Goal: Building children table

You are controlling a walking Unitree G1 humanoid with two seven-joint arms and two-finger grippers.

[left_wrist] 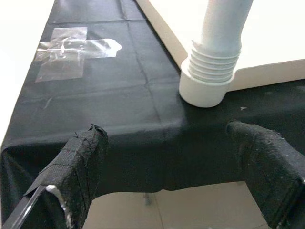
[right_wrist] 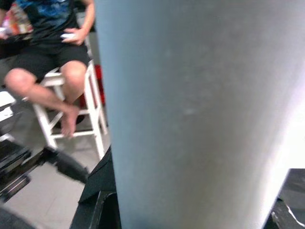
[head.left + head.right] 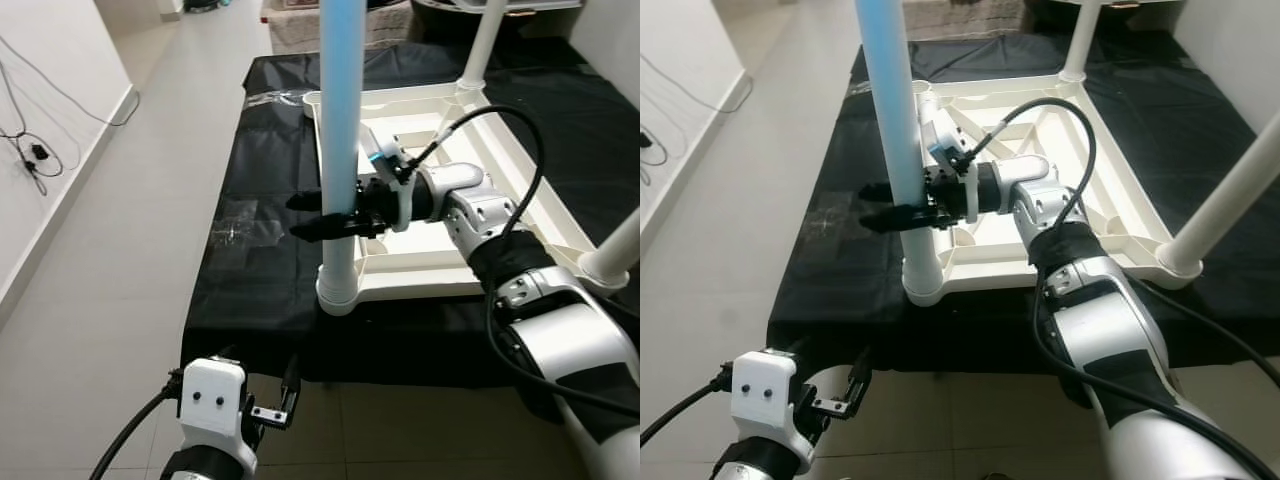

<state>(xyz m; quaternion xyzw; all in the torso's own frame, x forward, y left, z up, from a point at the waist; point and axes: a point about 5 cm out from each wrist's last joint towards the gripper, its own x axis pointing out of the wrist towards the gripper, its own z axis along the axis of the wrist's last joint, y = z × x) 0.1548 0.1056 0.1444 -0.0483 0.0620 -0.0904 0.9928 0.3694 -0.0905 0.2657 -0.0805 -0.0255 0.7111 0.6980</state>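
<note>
The left gripper (image 3: 272, 400) hangs low with its fingers (image 1: 78, 164) spread apart, short of the black cloth (image 3: 250, 270). On the cloth lies the upturned white table (image 3: 520, 190). The right gripper (image 3: 320, 215) clamps the corner leg (image 3: 340, 150) between its fingers.

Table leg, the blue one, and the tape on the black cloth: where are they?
Blue table leg (image 3: 341, 120), left eye view, middle of the upright tube.
Tape (image 1: 71, 50), left wrist view, centre of the clear patch.
Black cloth (image 3: 255, 270), left eye view, bare part beside the leg.
</note>
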